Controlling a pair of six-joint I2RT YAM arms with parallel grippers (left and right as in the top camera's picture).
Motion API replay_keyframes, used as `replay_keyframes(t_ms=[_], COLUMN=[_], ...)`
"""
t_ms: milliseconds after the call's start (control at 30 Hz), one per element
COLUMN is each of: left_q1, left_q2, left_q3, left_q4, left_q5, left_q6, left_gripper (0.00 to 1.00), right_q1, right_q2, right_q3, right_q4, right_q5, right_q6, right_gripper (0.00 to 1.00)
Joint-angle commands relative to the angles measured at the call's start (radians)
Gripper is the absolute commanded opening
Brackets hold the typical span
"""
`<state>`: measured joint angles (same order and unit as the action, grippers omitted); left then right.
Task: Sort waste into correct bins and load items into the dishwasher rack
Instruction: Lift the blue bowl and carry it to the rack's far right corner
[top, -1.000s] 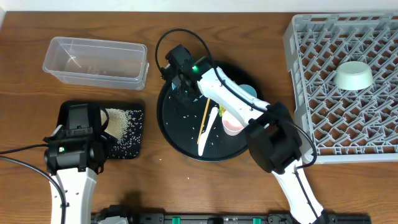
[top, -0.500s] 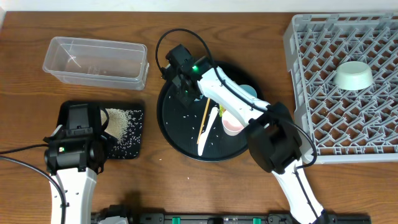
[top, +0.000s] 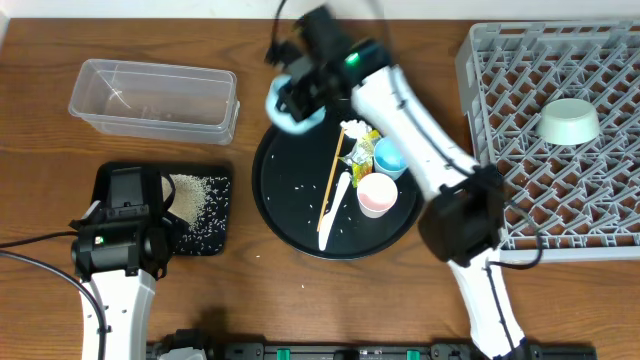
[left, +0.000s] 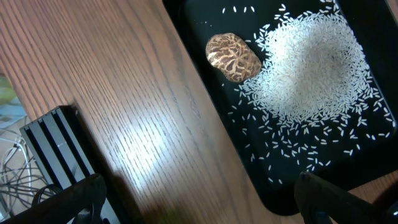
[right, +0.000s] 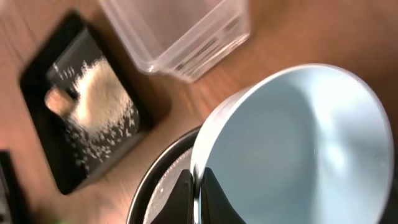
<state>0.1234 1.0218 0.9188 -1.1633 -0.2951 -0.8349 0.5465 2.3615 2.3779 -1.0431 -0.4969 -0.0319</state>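
**Item: light-blue bowl** (right: 292, 137)
- Location: held in the air over the far-left rim of the round black tray (top: 290, 215), touching nothing below. Tipped on its side in the right wrist view, hollow facing the camera, apparently empty.
- Hold: right gripper (right: 198, 186) closed on the rim, one finger inside the wall and one outside.
- Handling (judged): light, rigid, smooth, probably plastic or melamine. A thin single-point rim pinch is likely to let it swing or slip on a fast move. A grip deep over the rim suits it better than one on the curved side.
- Destination (judged): grey rack (top: 480, 150) at the right, where a mint-white bowl (top: 569, 122) already sits.

**Item: left gripper** (left: 199, 186)
- Jaws spread as wide as they go, holding nothing.
- Hovers over the near-left edge of the shallow black tray (top: 205, 235), which holds a heap of rice (left: 311, 68) and a brown lump (left: 233, 57) just beside it.

**On the round tray**
- Chopstick (top: 332, 185) and white spoon (top: 333, 215), lying close together.
- Blue cup (top: 388, 158) and pink cup (top: 376, 195), side by side.
- Crumpled tissue (top: 353, 128) and yellow wrapper (top: 362, 150), by the blue cup.
- A few stray grains.

**Other**
- Clear tub (top: 152, 95) at far left, contents not discernible.
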Motion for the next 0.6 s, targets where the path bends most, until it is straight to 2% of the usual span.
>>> replay_keyframes(t_ms=[0,167,333,567], left_q1=[0.004,0.005,0.005,0.005], left_q2=[-0.003,-0.003,-0.003,-0.003], left_q3=[0.014,0.014,0.014,0.014], left_q4=[-0.003,-0.003,-0.003,-0.003], left_q5=[-0.021,-0.021,-0.021,-0.021], left_q6=[-0.005,-0.005,-0.005,-0.005], left_gripper=[0.98,0.98,0.98,0.98], right_q1=[-0.084,-0.220,-0.393,-0.685], right_q2=[-0.045,-0.140,-0.232,-0.267], right_q3=[0.089,0.130,0.130,0.128], right_q4=[-0.050,-0.135,-0.169,-0.231], right_q5=[-0.019,0.091,0.104,-0.024], right_q6=[0.055,0.074,0.088,0.098], right_gripper=[0.01,0.01,0.01,0.01])
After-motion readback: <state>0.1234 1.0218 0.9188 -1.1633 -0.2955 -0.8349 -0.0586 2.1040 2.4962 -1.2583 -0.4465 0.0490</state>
